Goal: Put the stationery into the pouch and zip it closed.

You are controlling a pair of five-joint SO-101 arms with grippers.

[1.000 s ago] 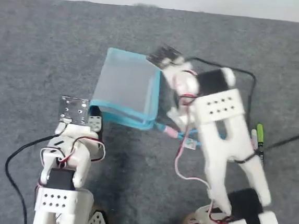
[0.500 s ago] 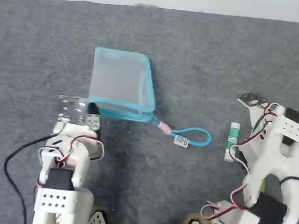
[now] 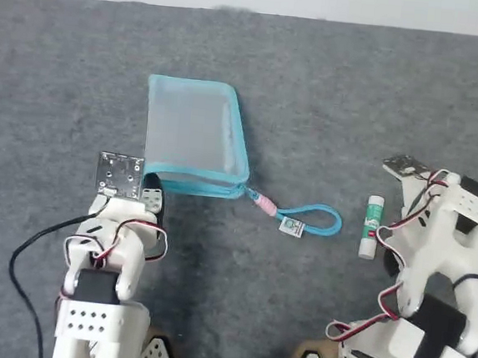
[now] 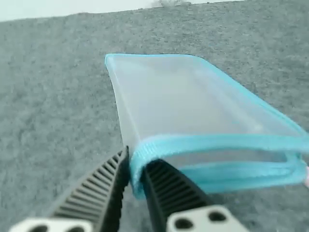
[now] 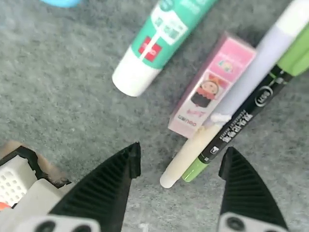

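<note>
On the grey mat (image 3: 356, 89), a flat see-through pouch (image 3: 194, 133) with a blue edge, a bit left of the middle. Near side of the pouch still open along the zip. At its near right corner, a small pink zip pull (image 3: 264, 203). From there, a blue loop strap (image 3: 311, 219) with a little white tag (image 3: 293, 226), stretched out to the right.

Left gripper (image 4: 135, 162) pressed together on the blue edge of the pouch (image 4: 193, 121), pinching its near left corner. Same gripper (image 3: 149, 186) just near of the pouch, at the tip of the left arm.

To the right of the strap, well apart from the pouch, a green and white glue stick (image 3: 370, 226) flat on the mat. Right arm just beside it.

Right gripper (image 5: 181, 152) spread wide, holding nothing, hanging over the stationery. Below it, the glue stick (image 5: 159, 43), a pink eraser (image 5: 212, 92), a pale pen (image 5: 231, 106) and a green and black pen (image 5: 251, 111). Eraser between the glue stick and the pens, touching the pale pen. Two pens side by side, touching. All four out on the mat, none in the pouch.
</note>
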